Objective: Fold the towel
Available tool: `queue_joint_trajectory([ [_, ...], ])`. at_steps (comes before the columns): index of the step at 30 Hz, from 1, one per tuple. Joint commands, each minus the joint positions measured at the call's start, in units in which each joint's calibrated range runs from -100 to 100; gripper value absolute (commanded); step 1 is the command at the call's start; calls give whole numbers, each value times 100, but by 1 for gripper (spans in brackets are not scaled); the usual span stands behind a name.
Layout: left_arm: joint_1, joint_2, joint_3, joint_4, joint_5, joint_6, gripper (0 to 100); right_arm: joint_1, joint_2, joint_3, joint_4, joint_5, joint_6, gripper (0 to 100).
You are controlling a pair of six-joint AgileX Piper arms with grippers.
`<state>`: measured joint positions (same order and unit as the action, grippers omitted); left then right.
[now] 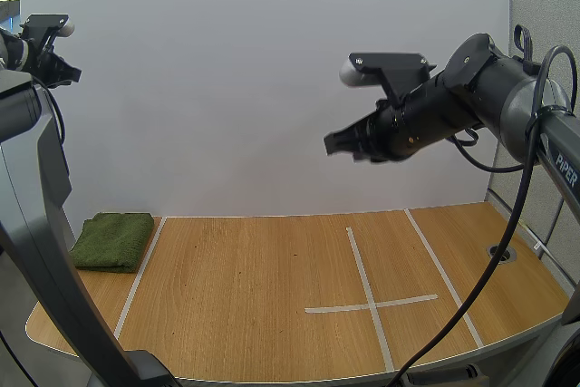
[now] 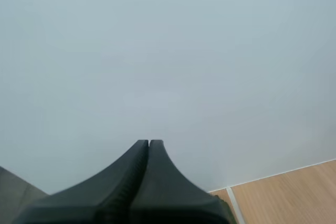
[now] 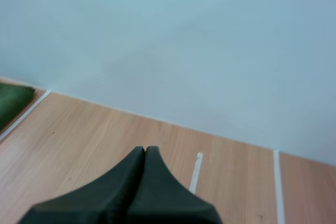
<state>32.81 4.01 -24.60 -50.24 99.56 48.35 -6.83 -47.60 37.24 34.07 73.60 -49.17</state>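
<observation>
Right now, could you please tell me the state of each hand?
Left hand: closed, holding nothing.
Right hand: closed, holding nothing.

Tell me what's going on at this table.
Nothing is being handled right now. The green towel lies as a folded pad at the far left of the table, just outside a white tape line, and neither arm touches it. The left hand and the right hand are both shut on nothing and held up in the air, the right one above the middle of the table.
</observation>
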Motion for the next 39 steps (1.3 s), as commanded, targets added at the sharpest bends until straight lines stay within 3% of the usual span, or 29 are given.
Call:
queue_joint_trajectory([
  [1,-376,-584,552,-202,44,-185,0,-19,-74,3,120,-1695,79,0],
  [6,-873,-1034,1513,-130,-252,-127,0,-19,-74,3,120,-1849,112,0],
  [9,-1270,-1223,2031,72,-953,-153,0,-19,-74,3,120,-1577,112,0],
  [16,-2367,-1310,2640,1134,-2353,-1093,0,-19,-74,3,-232,-1318,112,0],
  [19,-2764,-1369,2716,1671,-2613,-1571,0,-19,-74,3,-358,-1460,112,0],
  [23,-3192,-1702,3118,1968,-3118,-1946,0,-19,-74,3,-370,-1484,112,0],
  [27,-3498,-2378,3939,1968,-4115,-1983,0,-19,-74,3,-384,-1485,112,0],
  [29,-3578,-2791,4371,1968,-4413,-1994,0,-19,-74,3,-394,-1485,112,0],
  [33,-3586,-3552,4964,1953,-4387,-2229,0,-19,-74,3,-391,-1485,189,0],
  [39,-3569,-5307,5784,1953,-4758,-2435,0,-19,-153,3,-433,-1779,1148,0],
])
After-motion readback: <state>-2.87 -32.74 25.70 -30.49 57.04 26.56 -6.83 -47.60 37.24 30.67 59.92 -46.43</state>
